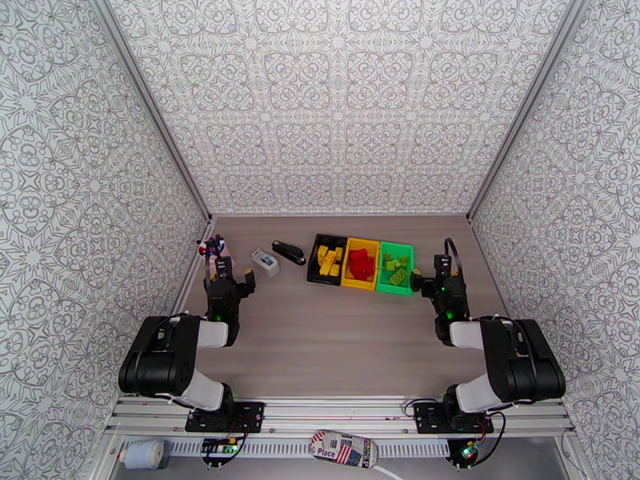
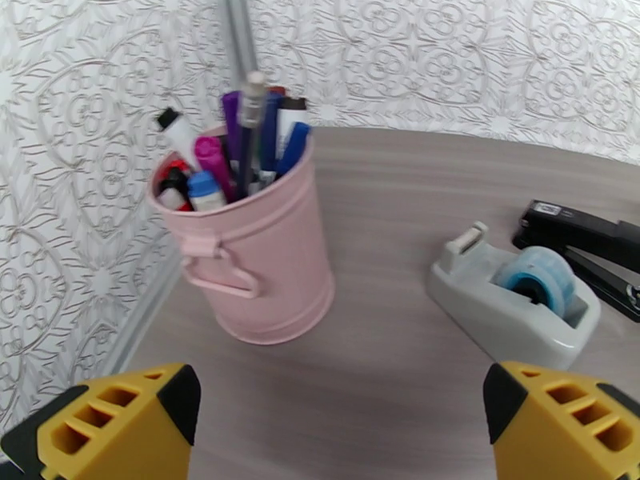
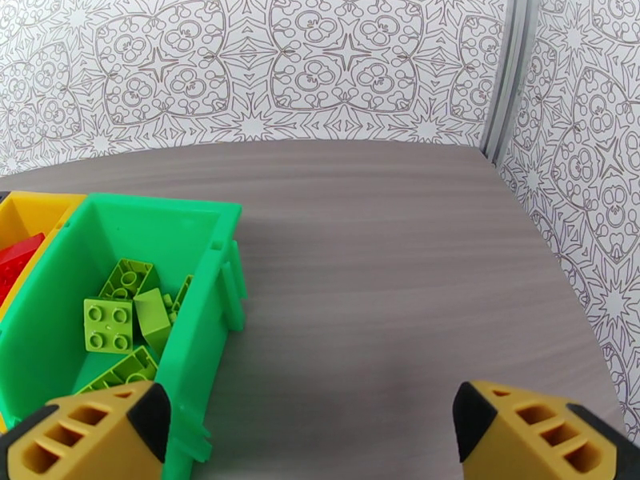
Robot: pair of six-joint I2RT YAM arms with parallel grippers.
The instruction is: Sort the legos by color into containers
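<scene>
The containers stand in a row at the table's middle back. The black bin (image 1: 314, 262) holds yellow legos (image 1: 329, 260), the yellow bin (image 1: 358, 285) holds red legos (image 1: 362, 264), and the green bin (image 1: 392, 291) holds lime legos (image 1: 396, 268). My right gripper (image 1: 429, 275) hangs open just right of the green bin. In the right wrist view the right gripper (image 3: 312, 434) is empty, with the green bin (image 3: 200, 314) and its lime legos (image 3: 108, 323) at the left. My left gripper (image 1: 232, 275) is open and empty at the table's left; the left gripper (image 2: 340, 418) faces a pink pen cup.
The pink pen cup (image 2: 256, 258), full of pens, stands in the back left corner by the wall. A grey tape dispenser (image 2: 512, 302) and a black stapler (image 2: 584, 242) lie between the cup and the bins. Bare table lies in front of the bins.
</scene>
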